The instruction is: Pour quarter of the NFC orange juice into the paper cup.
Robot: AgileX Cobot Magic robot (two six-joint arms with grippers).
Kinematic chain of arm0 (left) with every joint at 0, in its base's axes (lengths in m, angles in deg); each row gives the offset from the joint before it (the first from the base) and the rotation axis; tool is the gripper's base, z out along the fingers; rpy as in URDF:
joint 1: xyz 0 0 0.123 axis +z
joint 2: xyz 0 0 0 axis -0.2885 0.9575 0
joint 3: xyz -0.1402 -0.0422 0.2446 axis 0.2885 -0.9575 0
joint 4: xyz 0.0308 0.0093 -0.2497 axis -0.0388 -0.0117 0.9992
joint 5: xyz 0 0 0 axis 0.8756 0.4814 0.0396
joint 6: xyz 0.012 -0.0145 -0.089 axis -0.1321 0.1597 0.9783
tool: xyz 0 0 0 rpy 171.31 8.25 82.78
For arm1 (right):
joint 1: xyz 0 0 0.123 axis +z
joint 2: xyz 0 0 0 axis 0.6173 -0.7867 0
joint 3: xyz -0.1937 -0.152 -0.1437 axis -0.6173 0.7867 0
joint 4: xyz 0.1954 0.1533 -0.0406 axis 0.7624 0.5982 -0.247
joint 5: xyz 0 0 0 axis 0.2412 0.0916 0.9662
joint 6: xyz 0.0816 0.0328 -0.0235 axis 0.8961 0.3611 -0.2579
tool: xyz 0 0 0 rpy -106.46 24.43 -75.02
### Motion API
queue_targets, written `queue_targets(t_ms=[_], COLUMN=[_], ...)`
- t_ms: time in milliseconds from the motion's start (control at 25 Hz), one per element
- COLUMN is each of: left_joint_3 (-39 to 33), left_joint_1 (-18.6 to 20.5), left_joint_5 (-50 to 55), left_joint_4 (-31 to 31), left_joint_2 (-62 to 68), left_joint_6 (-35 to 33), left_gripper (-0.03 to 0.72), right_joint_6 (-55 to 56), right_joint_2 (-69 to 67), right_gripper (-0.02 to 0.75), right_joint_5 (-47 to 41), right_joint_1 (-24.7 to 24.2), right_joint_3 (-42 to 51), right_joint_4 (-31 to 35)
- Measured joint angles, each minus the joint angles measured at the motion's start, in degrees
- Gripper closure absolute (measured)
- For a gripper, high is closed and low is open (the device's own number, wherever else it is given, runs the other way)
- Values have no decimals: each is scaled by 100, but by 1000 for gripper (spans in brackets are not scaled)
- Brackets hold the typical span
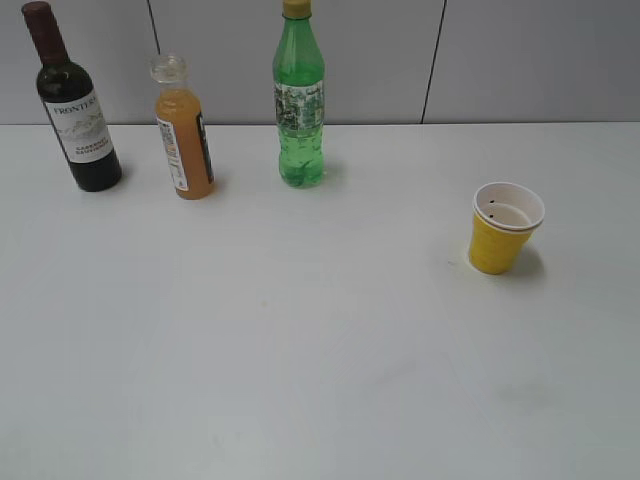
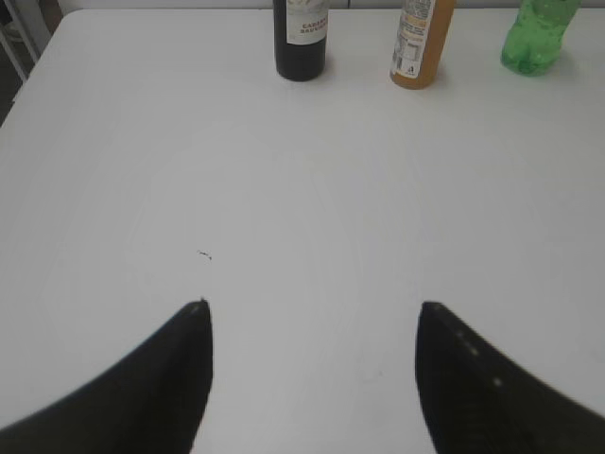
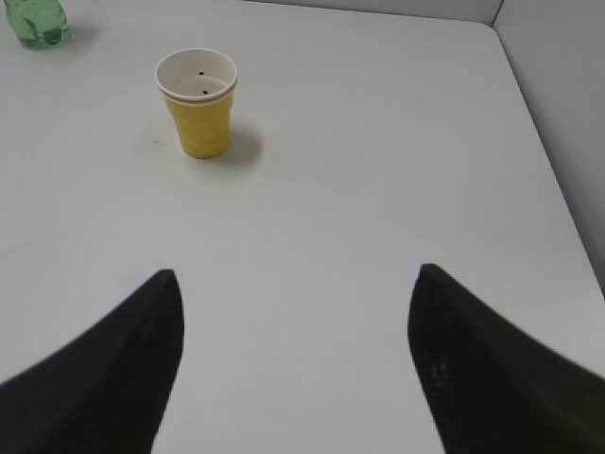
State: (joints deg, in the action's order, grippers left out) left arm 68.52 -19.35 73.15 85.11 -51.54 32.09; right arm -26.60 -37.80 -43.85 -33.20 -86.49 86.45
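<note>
The NFC orange juice stands upright at the back left of the white table, a small clear bottle of orange liquid with a clear cap. Its lower part shows at the top of the left wrist view. The yellow paper cup stands upright at the right, and it also shows in the right wrist view. My left gripper is open and empty, well short of the bottles. My right gripper is open and empty, short of the cup. Neither gripper shows in the exterior view.
A dark wine bottle stands left of the juice, also in the left wrist view. A taller green bottle stands right of the juice, seen too in both wrist views. A grey wall backs the table.
</note>
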Motion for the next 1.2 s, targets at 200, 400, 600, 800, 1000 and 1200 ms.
queue_targets(t_ms=[200,400,600,800,1000,1200], left_joint_3=[0,0,0,0,0,0], left_joint_1=[0,0,0,0,0,0], left_joint_5=[0,0,0,0,0,0], left_joint_4=[0,0,0,0,0,0], left_joint_2=[0,0,0,0,0,0], left_joint_6=[0,0,0,0,0,0], left_gripper=[199,199,199,199,199,199], right_joint_6=[0,0,0,-46,-304,-344], right_joint_2=[0,0,0,-68,-752,-1767], right_gripper=[149,149,149,149,149,149], right_joint_5=[0,0,7,687,2060,3579], right_joint_1=[0,0,0,0,0,0], right_joint_3=[0,0,0,-85,-85,103], right_joint_4=[0,0,-24,-24,0,209])
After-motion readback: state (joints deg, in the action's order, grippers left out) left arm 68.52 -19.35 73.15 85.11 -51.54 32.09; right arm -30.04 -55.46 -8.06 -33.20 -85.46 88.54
